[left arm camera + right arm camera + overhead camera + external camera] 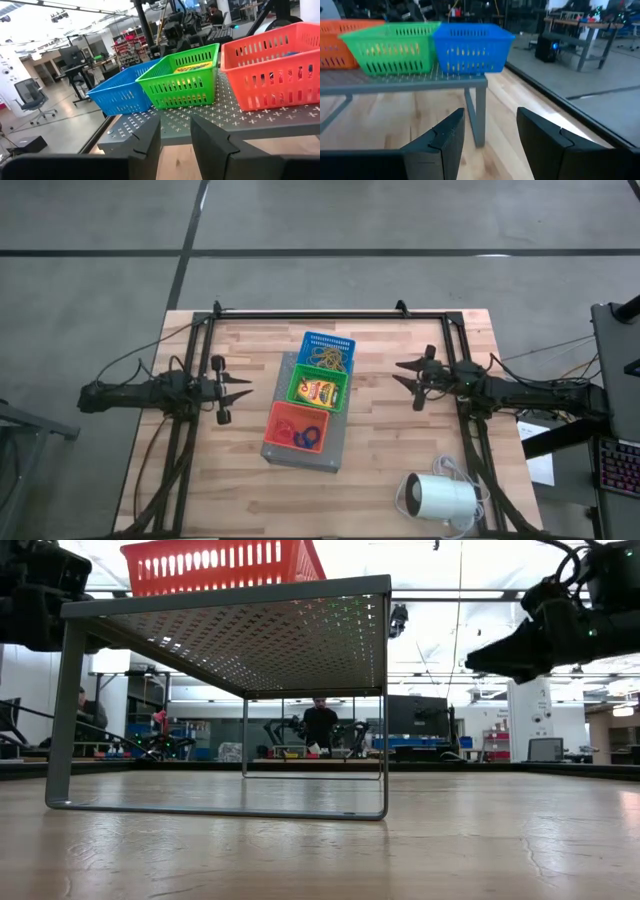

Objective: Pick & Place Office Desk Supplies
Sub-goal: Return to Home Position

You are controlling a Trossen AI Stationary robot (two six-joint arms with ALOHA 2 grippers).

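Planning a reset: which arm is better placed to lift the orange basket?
Left, probably: the left gripper, jaws open, is closer to the orange basket; the right gripper is nearer the blue basket.

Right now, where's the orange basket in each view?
High view: orange basket at centre, lowest of the three baskets in the row.
Low view: top, left of centre, seen from below.
Left wrist view: right side.
Right wrist view: far left edge, cut off.
Shared landmark: the grey perforated shelf under it.
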